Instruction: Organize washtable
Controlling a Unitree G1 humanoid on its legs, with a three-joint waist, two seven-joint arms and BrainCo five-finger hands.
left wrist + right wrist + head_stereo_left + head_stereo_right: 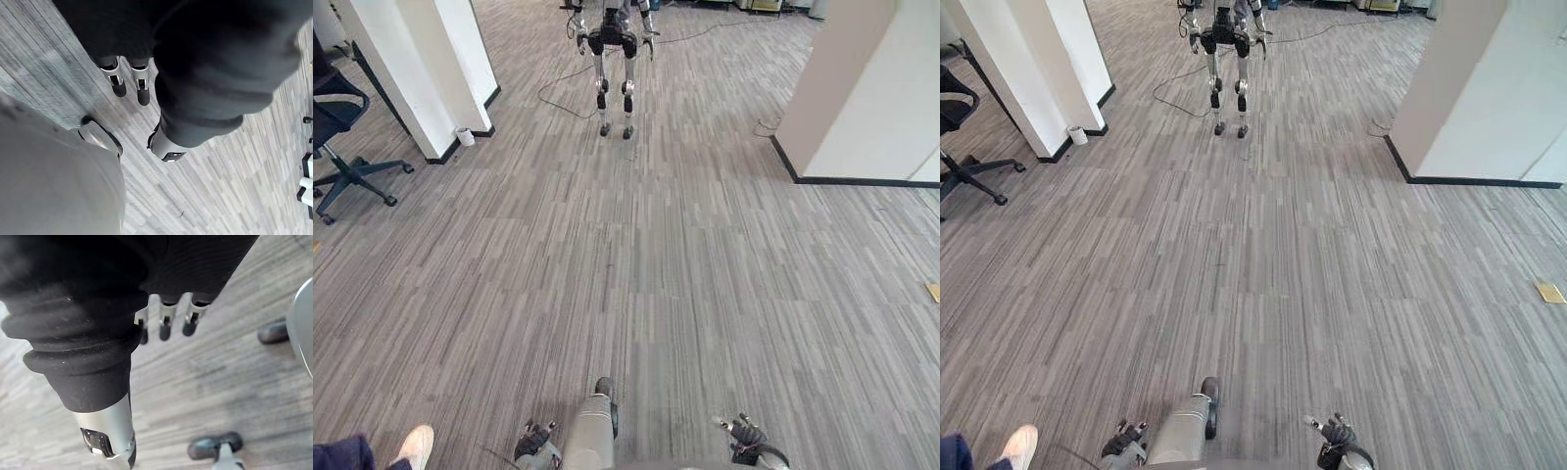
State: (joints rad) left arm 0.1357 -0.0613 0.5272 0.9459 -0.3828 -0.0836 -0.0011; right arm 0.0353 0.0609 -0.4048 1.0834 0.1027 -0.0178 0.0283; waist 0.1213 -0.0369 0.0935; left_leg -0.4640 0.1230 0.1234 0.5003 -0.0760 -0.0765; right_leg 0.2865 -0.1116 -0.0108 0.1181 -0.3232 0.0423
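Left hand (534, 441) and right hand (747, 437) hang above the grey floor (656, 274), fingers loosely straight.

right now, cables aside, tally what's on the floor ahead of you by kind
robot: 1
chair: 1
small white container: 1
flat tan piece: 2
shoe: 1
total: 6
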